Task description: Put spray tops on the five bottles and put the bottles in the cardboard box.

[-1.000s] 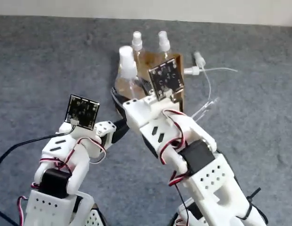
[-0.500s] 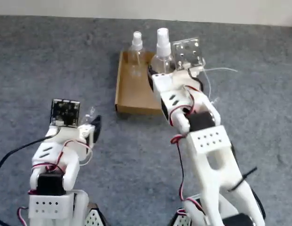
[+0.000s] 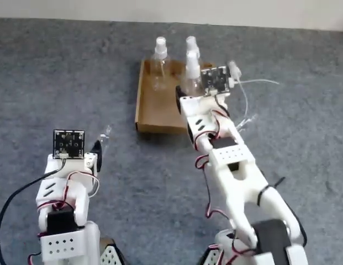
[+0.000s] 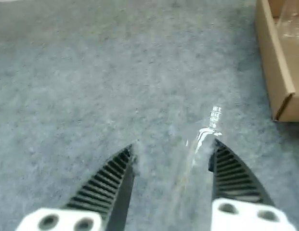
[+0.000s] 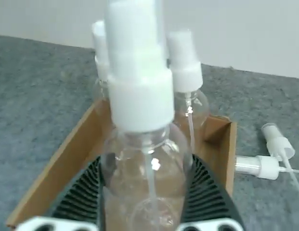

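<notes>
Leaning over the cardboard box (image 3: 141, 105), the right gripper (image 5: 147, 162) clamps a capped bottle (image 5: 139, 120); the left gripper (image 4: 173, 144) gapes low.

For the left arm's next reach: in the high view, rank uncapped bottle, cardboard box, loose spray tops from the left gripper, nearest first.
1. Uncapped bottle, just beyond the open left gripper.
2. Cardboard box, ahead to the right.
3. Loose spray tops, beyond the box's right wall.

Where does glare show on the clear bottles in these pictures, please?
Left wrist view: bright glints run along the capless bottle lying on the carpet just beyond the open left gripper. Right wrist view: a small highlight sits on the held bottle in the right gripper, another on the bottle behind.
</notes>
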`<action>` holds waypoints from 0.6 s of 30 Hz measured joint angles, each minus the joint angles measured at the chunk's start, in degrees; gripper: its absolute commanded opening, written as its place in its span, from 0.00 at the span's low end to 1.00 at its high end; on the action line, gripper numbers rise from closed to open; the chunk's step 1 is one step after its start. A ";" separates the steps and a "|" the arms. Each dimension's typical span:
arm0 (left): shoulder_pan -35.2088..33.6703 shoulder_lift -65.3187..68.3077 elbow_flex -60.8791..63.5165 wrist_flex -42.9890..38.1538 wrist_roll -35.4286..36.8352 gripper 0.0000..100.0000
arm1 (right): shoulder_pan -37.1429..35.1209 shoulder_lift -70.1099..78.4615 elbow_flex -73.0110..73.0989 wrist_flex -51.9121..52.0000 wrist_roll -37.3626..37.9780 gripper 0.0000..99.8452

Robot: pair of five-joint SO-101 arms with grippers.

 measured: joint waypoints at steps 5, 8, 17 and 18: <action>0.00 0.00 0.09 0.00 0.00 0.18 | -0.09 6.33 0.00 -6.95 0.00 0.00; 0.00 0.00 0.09 0.00 0.00 0.18 | 0.00 9.32 0.00 -10.11 0.00 0.00; 0.00 0.00 0.26 0.00 0.00 0.18 | 0.00 15.82 -0.35 -14.68 0.00 0.00; 0.00 0.00 0.26 0.00 -0.09 0.18 | -0.09 16.70 -0.53 -14.77 0.00 0.01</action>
